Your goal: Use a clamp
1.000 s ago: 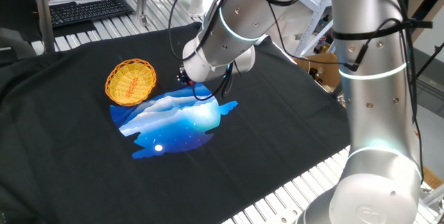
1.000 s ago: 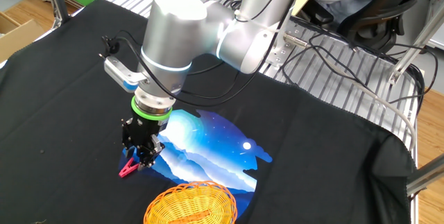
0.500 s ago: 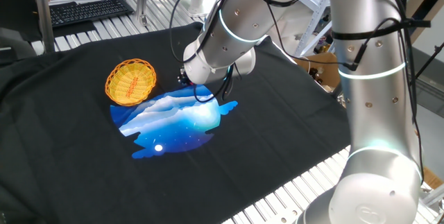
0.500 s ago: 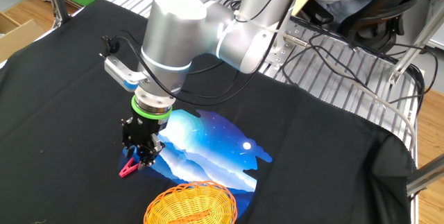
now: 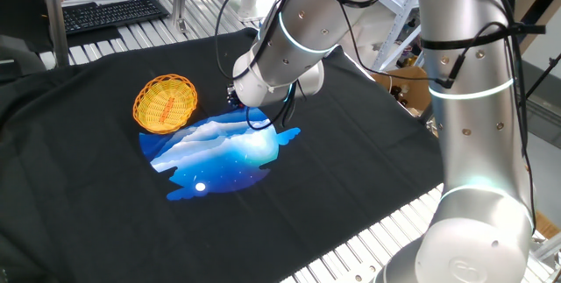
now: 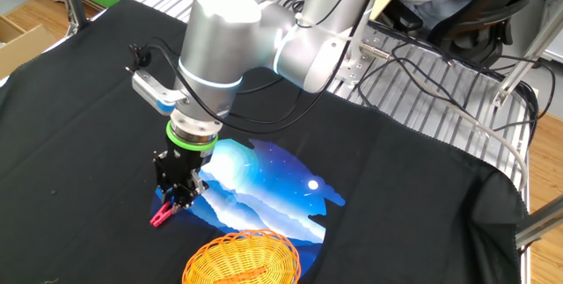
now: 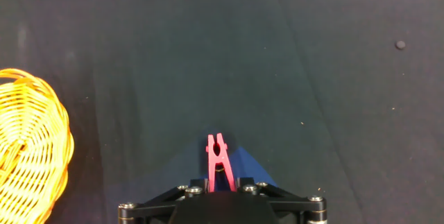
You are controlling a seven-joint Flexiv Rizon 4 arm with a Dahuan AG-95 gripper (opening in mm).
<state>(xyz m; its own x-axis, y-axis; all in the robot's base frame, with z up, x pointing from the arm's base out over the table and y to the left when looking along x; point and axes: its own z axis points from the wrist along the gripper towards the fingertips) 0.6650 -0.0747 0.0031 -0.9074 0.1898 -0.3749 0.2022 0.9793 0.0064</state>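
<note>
End effector: the black end effector (image 6: pixel 176 198) is seen low over the worktop in the other fixed view; its fingers are closed together on the rear handles of the clamp, as shown in the hand view (image 7: pixel 220 182).
Clamp: a small red-pink clamp (image 7: pixel 217 157) is held between the fingers, its jaw end pointing away from the hand camera; in the other fixed view its red tip (image 6: pixel 161 217) projects below the fingers, at or just above the cloth. Whether it touches the cloth cannot be told.
Cloth: a black cloth (image 6: pixel 79 134) is spread over the worktop; a blue and white printed picture (image 6: pixel 264 183) lies on it, and the clamp is placed at the edge of that print.
Basket: a yellow wicker basket (image 5: pixel 164 102) is set on the cloth beside the print, apart from the clamp; in the hand view its rim (image 7: pixel 28 154) is seen at the left edge.
Arm: the silver arm (image 5: pixel 473 99) is bent down over the print, and the clamp is hidden behind its wrist in one fixed view.
Worktop: ribbed metal slats (image 6: pixel 440 117) are exposed beyond the cloth.
</note>
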